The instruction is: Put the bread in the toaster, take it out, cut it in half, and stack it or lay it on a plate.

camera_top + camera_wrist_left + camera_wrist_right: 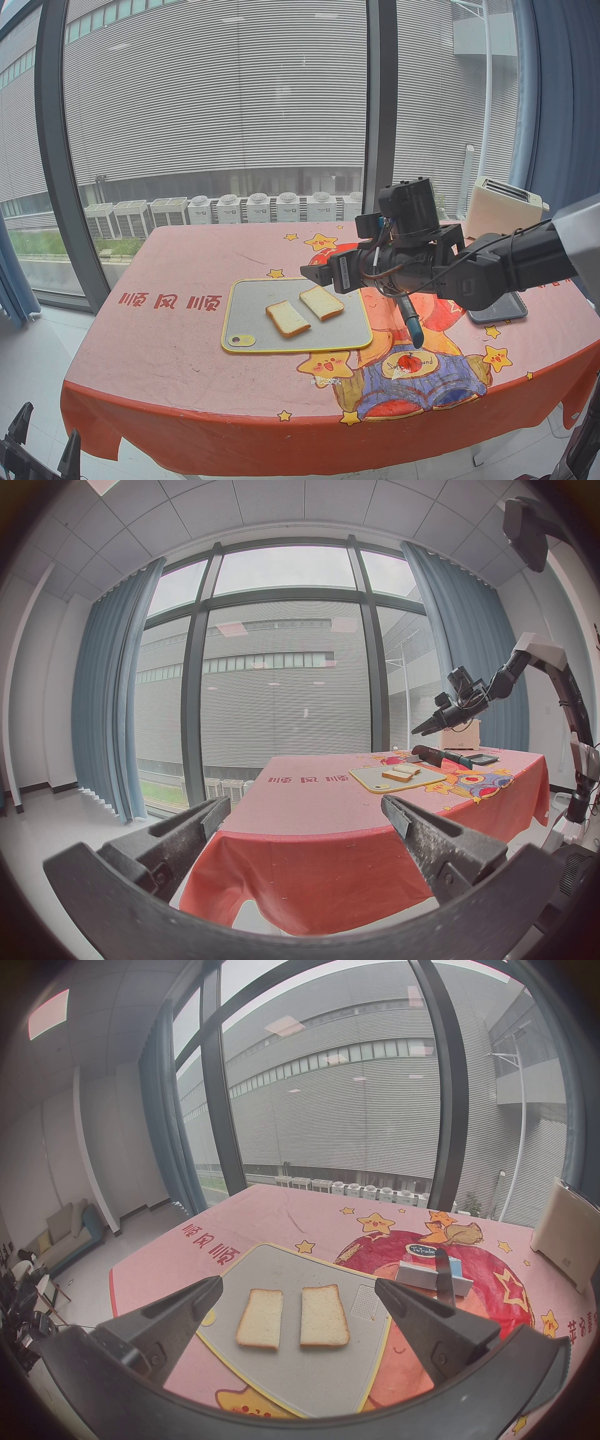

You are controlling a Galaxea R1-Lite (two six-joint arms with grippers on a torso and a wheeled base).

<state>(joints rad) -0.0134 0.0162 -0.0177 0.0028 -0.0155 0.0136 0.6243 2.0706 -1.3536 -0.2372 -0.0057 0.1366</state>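
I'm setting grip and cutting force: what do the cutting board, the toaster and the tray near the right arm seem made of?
Cutting board: likely plastic, with a matte grey face and a moulded yellow rim.
Toaster: smooth cream casing, slightly glossy. It could be plastic or painted metal; I cannot tell which.
Tray: probably metal, going by its thin grey body and soft sheen.
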